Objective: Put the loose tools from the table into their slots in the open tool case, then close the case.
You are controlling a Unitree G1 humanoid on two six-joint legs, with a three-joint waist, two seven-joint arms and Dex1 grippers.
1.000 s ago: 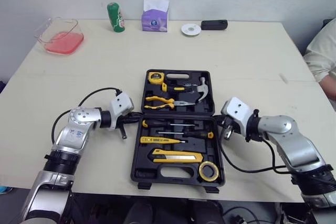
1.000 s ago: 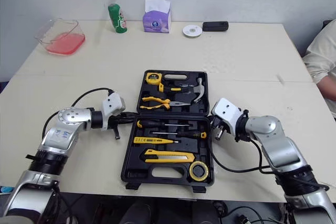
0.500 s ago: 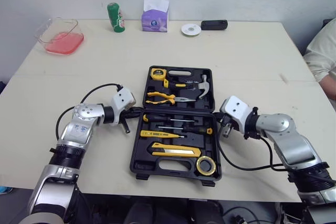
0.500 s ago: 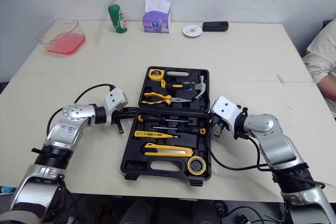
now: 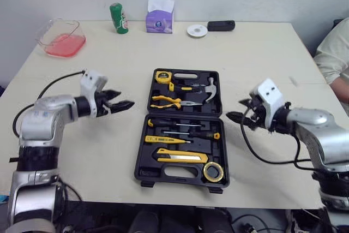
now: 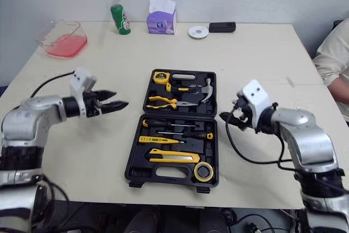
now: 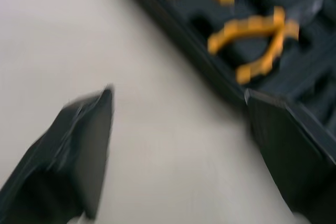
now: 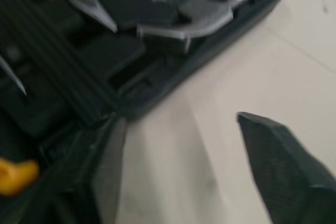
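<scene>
Flanking the open tool case (image 5: 182, 124) near the surface's (image 5: 256, 53) front edge, the left end effector (image 5: 124, 101) and right end effector (image 5: 234, 110) hang spread and empty. Every visible slot looks filled, so closing seems next: fold one half over the other.

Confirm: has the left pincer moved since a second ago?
Yes. The left pincer was at the tool case's left edge; now it sits apart from it, farther to the robot's left.

Clear tray (image 5: 61, 37): pink inside, table (image 5: 262, 58) 10 o'clock corner.
Green bottle (image 5: 118, 18): upright, 11 o'clock.
Tissue box (image 5: 159, 16): purple, 12 o'clock.
White disc (image 5: 197, 30): 1 o'clock, just beside black device (image 5: 221, 25).
Person's sleeve (image 5: 334, 53): 3 o'clock.
</scene>
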